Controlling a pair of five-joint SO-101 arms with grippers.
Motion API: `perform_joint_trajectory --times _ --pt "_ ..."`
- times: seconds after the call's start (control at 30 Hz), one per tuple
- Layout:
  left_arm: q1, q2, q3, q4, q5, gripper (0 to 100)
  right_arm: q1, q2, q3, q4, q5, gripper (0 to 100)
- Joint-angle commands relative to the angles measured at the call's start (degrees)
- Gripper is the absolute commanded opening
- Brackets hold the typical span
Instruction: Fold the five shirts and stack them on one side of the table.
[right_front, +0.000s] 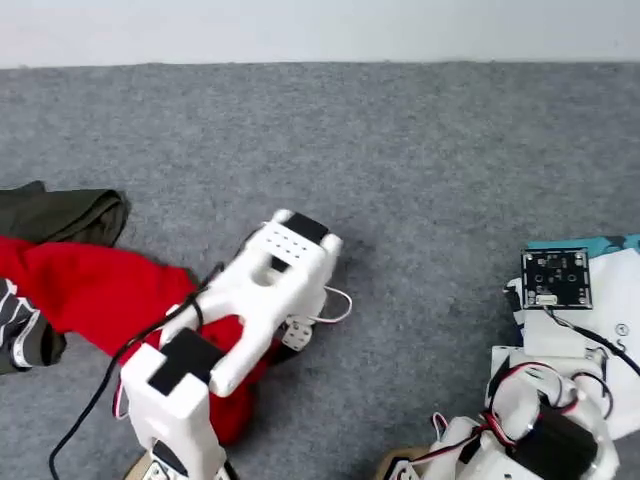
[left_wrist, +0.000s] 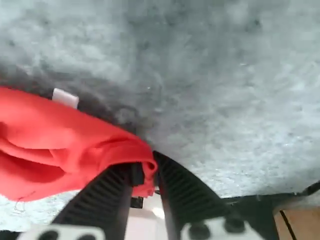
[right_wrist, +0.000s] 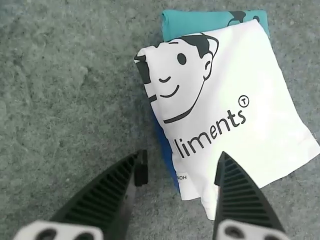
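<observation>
The grey bench (right_front: 420, 170) carries a crumpled red shirt (right_front: 90, 285) at its 8 o'clock, with an olive shirt (right_front: 60, 212) touching it at 9. At 4 o'clock a folded white shirt (right_wrist: 225, 115) lies atop a folded teal shirt (right_wrist: 200, 20). The left tool (left_wrist: 148, 167) is clenched on the red shirt's edge. The right tool (right_wrist: 181, 162) hangs released over one corner of the white shirt.

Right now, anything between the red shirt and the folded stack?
Only grey mat lies between the red shirt, held in the left gripper, and the stack. But the right gripper hangs open over the white shirt on top.
</observation>
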Motion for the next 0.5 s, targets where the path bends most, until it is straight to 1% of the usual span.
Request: perform_joint_trajectory --times 0.0,0.23,0.47 --pt "1.6 -0.3 0.0 1.1 0.6 1 0.0 -0.1 -0.1 0.4 -0.5 22.6" --pt "1.6 -0.1 0.0 1.1 0.6 1 0.0 -0.1 -0.1 0.4 -0.5 22.6" --pt "2.4 5.1 -0.4 1.4 0.6 1 0.0 -0.1 -0.1 0.4 -0.5 22.6"
